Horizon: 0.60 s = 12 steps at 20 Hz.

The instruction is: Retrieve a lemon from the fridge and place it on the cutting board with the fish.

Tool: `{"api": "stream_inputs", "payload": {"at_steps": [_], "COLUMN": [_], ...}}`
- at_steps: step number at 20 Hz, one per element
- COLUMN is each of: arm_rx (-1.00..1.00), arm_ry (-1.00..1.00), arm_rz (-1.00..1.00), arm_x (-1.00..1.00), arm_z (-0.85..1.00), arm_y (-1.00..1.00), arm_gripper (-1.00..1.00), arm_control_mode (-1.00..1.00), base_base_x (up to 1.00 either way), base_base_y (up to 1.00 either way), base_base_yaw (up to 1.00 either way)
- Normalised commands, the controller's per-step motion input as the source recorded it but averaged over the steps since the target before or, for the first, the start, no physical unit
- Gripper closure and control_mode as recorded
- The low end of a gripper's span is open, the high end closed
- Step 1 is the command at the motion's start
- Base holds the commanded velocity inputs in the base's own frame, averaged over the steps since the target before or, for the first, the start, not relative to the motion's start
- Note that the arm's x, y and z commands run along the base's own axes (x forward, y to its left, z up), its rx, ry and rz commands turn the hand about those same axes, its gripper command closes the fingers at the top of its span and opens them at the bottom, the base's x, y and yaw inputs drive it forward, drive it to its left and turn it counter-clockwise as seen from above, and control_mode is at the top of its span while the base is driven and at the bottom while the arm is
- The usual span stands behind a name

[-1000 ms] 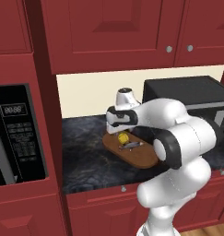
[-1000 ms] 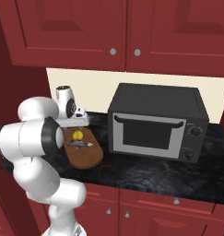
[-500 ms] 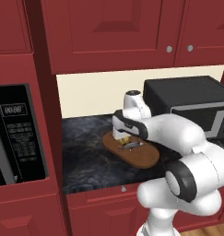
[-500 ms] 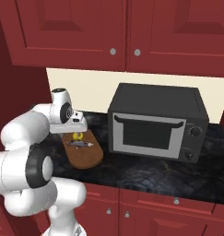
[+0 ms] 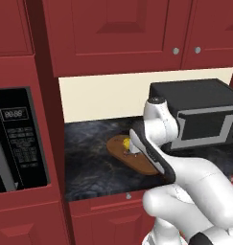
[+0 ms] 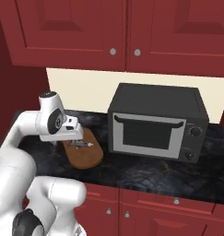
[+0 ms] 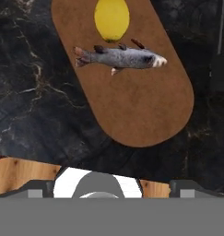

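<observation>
- Dark marbled counter (image 5: pixel 94 167) under red cabinets is carrying the cutting board (image 7: pixel 145 110), with the black toaster oven standing just beside it to our right.
- We are seeing the lemon (image 7: pixel 112 18) lying on the board's far end, just beside the fish (image 7: pixel 118 57), which is stretching across the board's width.
- Our gripper is standing wide open and holding nothing.
- We are judging the placing as done, so the step in hand is backing away cleanly.
- We are advising a straight lift up and back, keeping the open fingers well apart from the lemon so it is not nudged into rolling.
</observation>
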Motion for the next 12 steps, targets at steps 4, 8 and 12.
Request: {"api": "stream_inputs", "payload": {"at_steps": [4,8,12], "arm_rx": [0.0,0.0,0.0], "arm_ry": [-0.01,0.0,0.0], "arm_rz": [0.0,-0.04,-0.08], "arm_x": [-0.69,-0.31,-0.01], "arm_z": [0.31,0.51,0.22], "arm_y": [-0.27,-0.23,-0.41], "arm_gripper": [-1.0,-1.0,-1.0], "arm_control_mode": [-1.0,-1.0,-1.0], "base_base_x": [0.0,0.0,0.0], "base_base_y": [0.0,0.0,0.0], "base_base_yaw": [0.0,0.0,0.0]}}
